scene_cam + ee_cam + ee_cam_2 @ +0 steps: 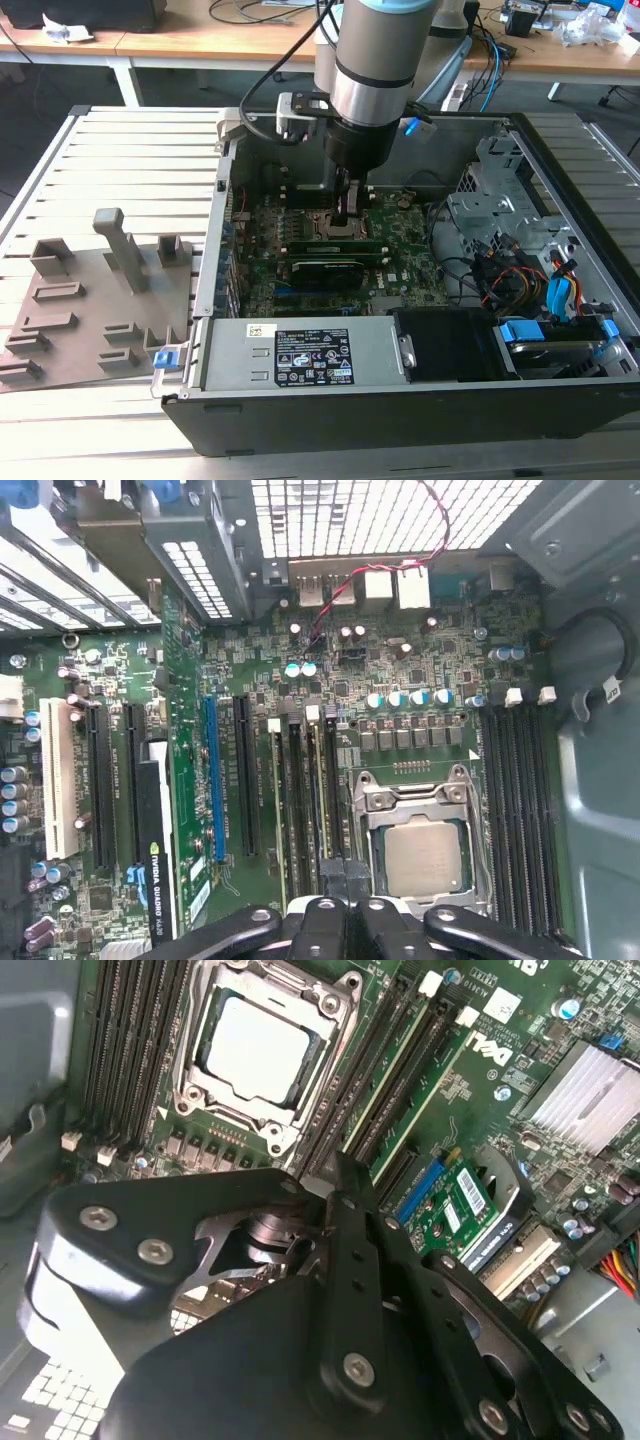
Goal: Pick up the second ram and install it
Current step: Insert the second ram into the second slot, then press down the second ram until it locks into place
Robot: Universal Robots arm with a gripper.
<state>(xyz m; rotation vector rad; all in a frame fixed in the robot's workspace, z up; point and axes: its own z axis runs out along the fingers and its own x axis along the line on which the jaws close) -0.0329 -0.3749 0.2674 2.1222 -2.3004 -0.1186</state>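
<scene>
The claw (345,215) is clenched above the motherboard (400,270), held over the slots beside the CPU socket (262,1048). The second ram (312,800) stands in a slot under the fingertips. Risk: uneven pressure leaves it half-seated. Contact point and latches are hidden.

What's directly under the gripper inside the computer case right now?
Under the gripper lies the motherboard: the memory slots beside the CPU socket. Green board edges show in two slots. The fingertips cover the slots' near ends, so the ram's seating stays hidden.
</scene>
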